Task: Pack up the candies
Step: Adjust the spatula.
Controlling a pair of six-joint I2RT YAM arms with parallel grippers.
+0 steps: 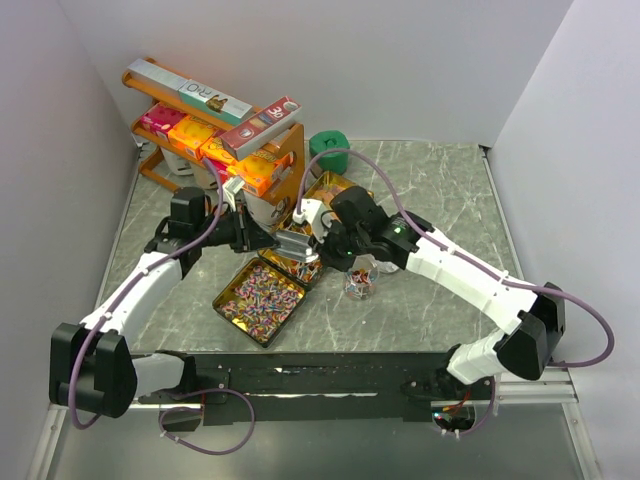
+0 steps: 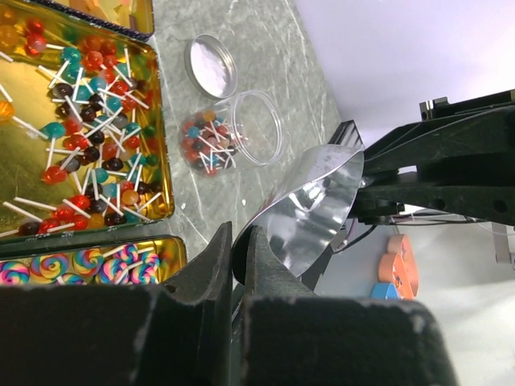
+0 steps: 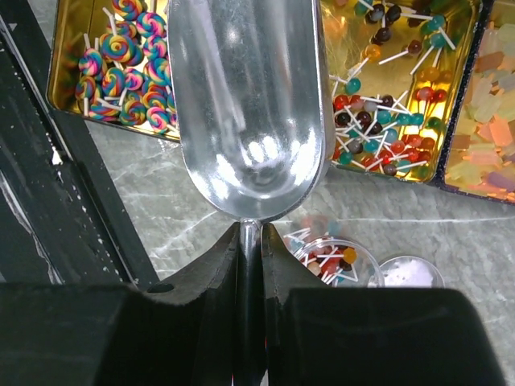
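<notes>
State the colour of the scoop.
The scoop is shiny silver, clearest in the right wrist view.

White arm links (image 1: 460, 268), black joints (image 1: 95, 370), looping purple cables (image 1: 607, 325).

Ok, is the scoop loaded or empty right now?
Empty: in the right wrist view the scoop shows only bare shiny metal inside. The right gripper is shut on its handle.

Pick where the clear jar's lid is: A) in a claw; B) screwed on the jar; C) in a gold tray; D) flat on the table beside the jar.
D: the lid lies on the table next to the open jar, which holds a few lollipops.
</notes>
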